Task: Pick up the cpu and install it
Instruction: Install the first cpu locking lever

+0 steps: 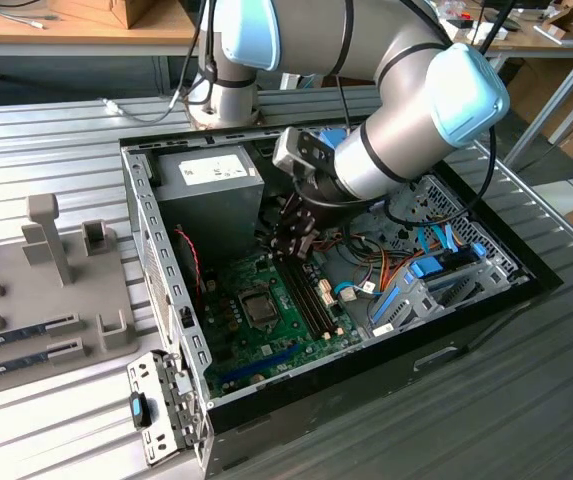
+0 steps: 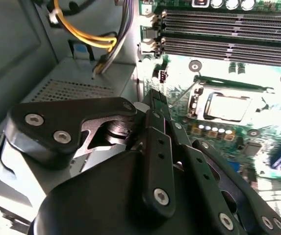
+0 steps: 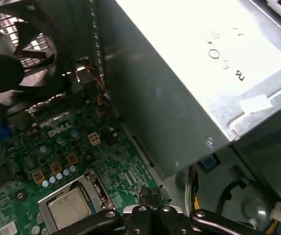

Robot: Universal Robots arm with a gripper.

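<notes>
cpu seated in the board socket, arm hovering inside the open case

in the exterior view the gripper (image 1: 293, 238) hangs inside the open computer case (image 1: 166, 300), just above the green motherboard (image 1: 276, 335) and beside the grey power supply (image 1: 211, 190), which lies at about 10 o'clock from it. the cpu (image 1: 260, 309) sits flat in its socket on the board, at about 7 o'clock from the gripper and apart from it. in the second wrist view the fingers (image 2: 155, 122) are drawn narrow, tips together, holding nothing, and the cpu (image 2: 227, 106) shows as a silver square inside its metal frame, next to the memory slots (image 2: 228, 29). in the first wrist view the cpu (image 3: 70, 205) lies to the left of the fingertips.
</notes>
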